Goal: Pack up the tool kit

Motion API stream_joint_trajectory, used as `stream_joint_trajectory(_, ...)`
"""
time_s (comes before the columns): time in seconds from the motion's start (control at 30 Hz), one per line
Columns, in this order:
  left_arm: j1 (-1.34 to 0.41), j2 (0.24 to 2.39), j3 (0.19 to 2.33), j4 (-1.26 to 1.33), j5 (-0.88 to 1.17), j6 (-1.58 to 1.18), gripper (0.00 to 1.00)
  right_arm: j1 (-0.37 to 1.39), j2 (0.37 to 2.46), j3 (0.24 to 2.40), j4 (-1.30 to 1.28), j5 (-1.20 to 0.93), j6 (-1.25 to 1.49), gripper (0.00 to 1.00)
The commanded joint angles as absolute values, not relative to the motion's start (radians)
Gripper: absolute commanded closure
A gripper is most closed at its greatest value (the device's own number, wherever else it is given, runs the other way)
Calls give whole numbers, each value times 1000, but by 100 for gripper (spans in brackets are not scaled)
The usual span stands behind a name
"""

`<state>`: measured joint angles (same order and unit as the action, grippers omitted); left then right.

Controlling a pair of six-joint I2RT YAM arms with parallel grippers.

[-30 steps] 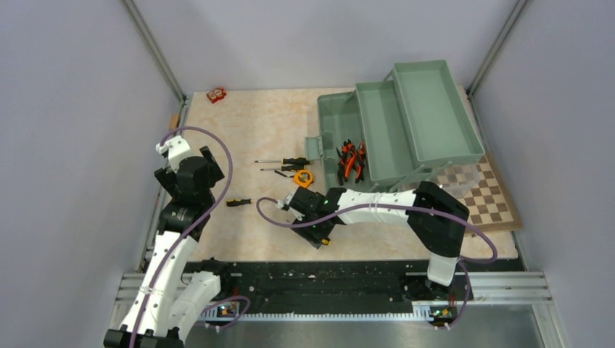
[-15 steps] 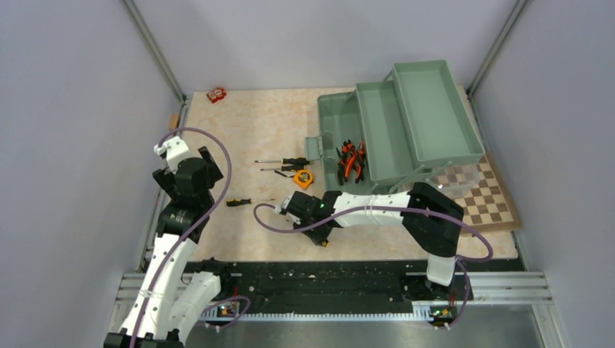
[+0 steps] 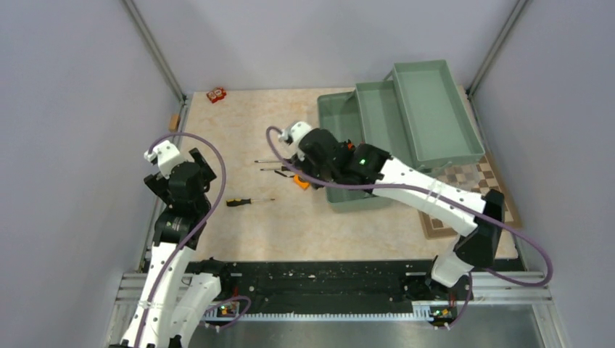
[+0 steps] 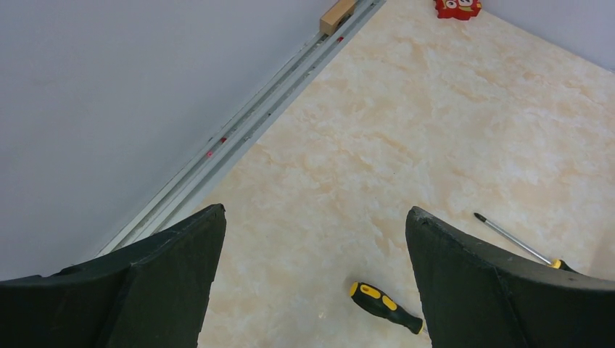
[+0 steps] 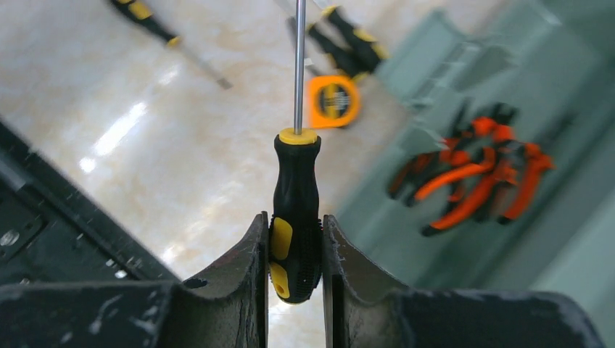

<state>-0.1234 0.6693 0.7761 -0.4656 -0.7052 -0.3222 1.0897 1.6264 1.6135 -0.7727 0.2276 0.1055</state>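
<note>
The yellow-and-black plastic-handled screwdriver (image 5: 294, 181) with a thin steel shaft sits clamped by its handle between the fingers of the right gripper (image 5: 294, 221), which are closed snugly on it, the shaft pointing straight ahead. It hangs above the middle of the table, just at the left wall of the large sage-green plastic toolbox (image 3: 417, 109), which stands open at the far right corner. The orange-and-black pliers (image 5: 471, 170) already lie in its bottom compartment. To do the drop well, the arm should probably carry the tip over that wall, turn the shaft along the compartment's length, go low beside the pliers and only then let go. The small orange tape measure (image 5: 331, 100) and three other screwdrivers (image 3: 246, 201) lie on the table. The left gripper (image 4: 315, 212) hovers near the left edge, spread wide and empty.
</note>
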Motion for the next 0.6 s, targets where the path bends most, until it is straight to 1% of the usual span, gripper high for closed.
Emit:
stream_joint_trajectory(0.0, -116, 655, 771, -417, -711, -327, 2, 970, 1532, 1692, -887, 441, 126, 100)
stream_joint_trajectory(0.1, -115, 653, 774, -418, -699, -328, 2, 811, 1498, 1692, -924, 469, 168, 100)
stream_joint_trajectory(0.13, -115, 651, 775, -420, -698, -329, 2, 734, 1490, 1680, -930, 454, 183, 100)
stream_joint_trajectory(0.23, -115, 640, 774, -421, -698, -330, 1, 599, 1486, 1644, -926, 419, 214, 100)
stream_joint_trajectory(0.37, -115, 635, 773, -421, -694, -331, 1, 479, 1512, 1579, -882, 336, 242, 100)
stream_joint_trajectory(0.47, -115, 634, 774, -421, -688, -334, 1, 435, 1537, 1532, -835, 290, 253, 100)
stream_joint_trajectory(0.5, -115, 632, 772, -420, -686, -334, 1, 428, 1549, 1525, -827, 283, 258, 99)
stream_joint_trajectory(0.57, -115, 632, 772, -422, -684, -334, 1, 425, 1567, 1521, -821, 280, 261, 89)
